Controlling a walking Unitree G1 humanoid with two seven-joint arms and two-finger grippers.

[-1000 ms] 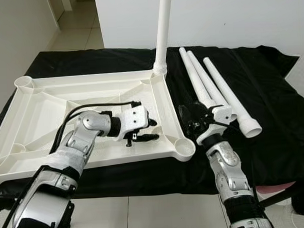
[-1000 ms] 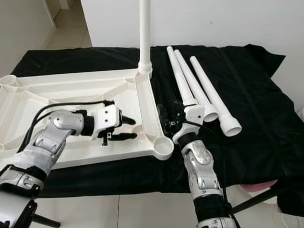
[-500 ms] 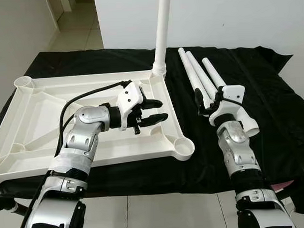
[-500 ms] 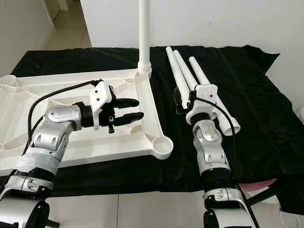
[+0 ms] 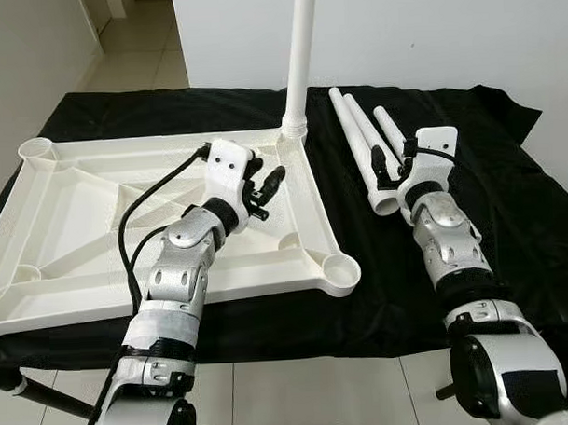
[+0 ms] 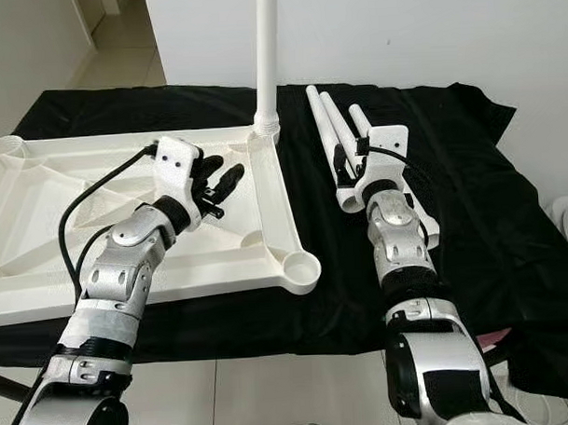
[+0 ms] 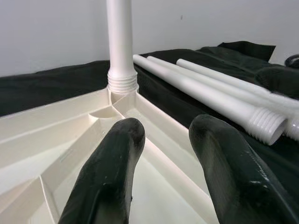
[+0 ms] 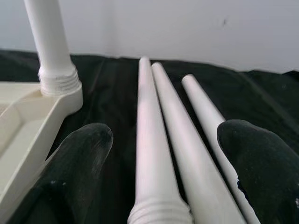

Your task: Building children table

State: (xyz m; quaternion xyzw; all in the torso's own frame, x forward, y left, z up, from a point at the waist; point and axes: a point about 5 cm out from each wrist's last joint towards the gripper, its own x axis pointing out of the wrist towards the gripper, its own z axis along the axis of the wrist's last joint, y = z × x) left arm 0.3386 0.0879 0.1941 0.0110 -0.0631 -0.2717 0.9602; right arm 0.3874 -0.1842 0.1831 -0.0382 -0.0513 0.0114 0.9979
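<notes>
White plastic tabletop [image 5: 70, 229] lies upside down on the black-draped desk [image 5: 508, 214], one leg [image 5: 302, 58] already standing screwed into its far right corner socket. Three loose legs [image 5: 361, 140] lie side by side on the cloth just right of that corner, threaded ends toward the robot.

Changes over the last second:
- Right end effector [image 5: 387, 159] has gone from low beside the tabletop's near right socket [image 5: 342, 271] up to the threaded ends of the loose legs. Fingers spread wide, empty; the wrist view shows them straddling all three loose legs.
- Left end effector [image 5: 264, 183] has lifted off the tabletop's inner floor and swung toward the standing leg. Fingers [image 7: 112, 168] parted, holding nothing, hovering above the ribs inside the tabletop.

Reading: right arm looks set to take a second leg, probably the one closest to the tabletop. Left arm seems placed to steady the tabletop. Three sockets still open, so the build is about a quarter done.
</notes>
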